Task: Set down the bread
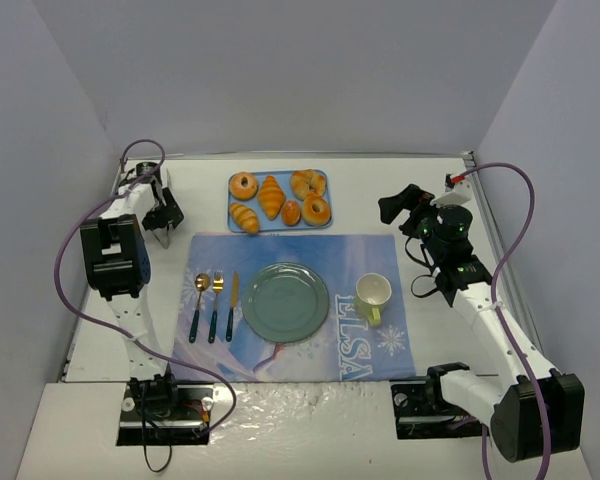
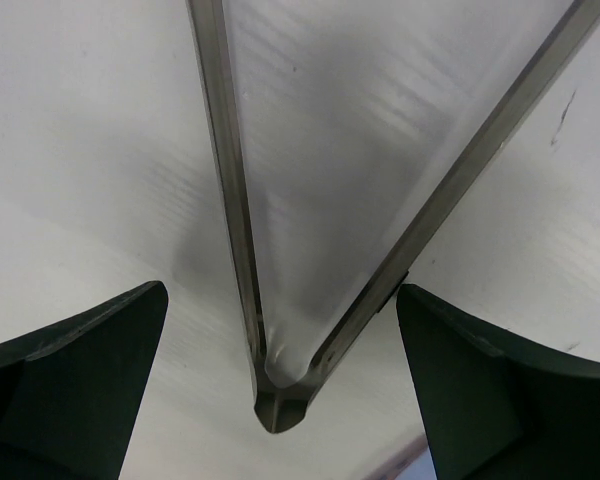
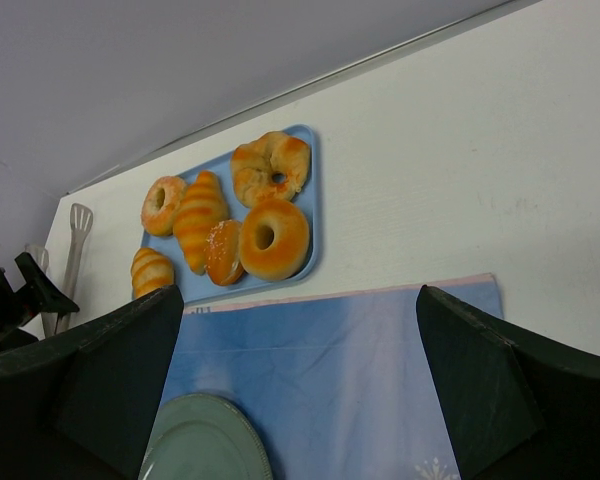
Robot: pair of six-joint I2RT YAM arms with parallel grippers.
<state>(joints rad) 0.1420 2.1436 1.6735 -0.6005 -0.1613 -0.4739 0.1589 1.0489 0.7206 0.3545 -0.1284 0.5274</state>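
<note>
The bread (image 1: pixel 245 217) is a small golden roll with brown ridges, lying at the front left corner of the blue tray (image 1: pixel 280 225). It also shows in the right wrist view (image 3: pixel 152 271). The green plate (image 1: pixel 285 301) sits empty in the middle of the blue placemat (image 1: pixel 360 255). My left gripper (image 1: pixel 165 214) is at the far left of the table, left of the tray. Its fingers are open (image 2: pixel 280 300) on either side of the hinge end of metal tongs (image 2: pixel 232 200), not touching them. My right gripper (image 1: pixel 395 208) is open and empty (image 3: pixel 295 400), raised to the right of the tray.
The tray also holds a larger orange croissant (image 1: pixel 271 196), a small bun (image 1: pixel 291 212) and three ring doughnuts (image 1: pixel 316 208). A yellow mug (image 1: pixel 373 295) stands right of the plate. A spoon, fork and knife (image 1: pixel 212 305) lie left of it. Walls enclose the table.
</note>
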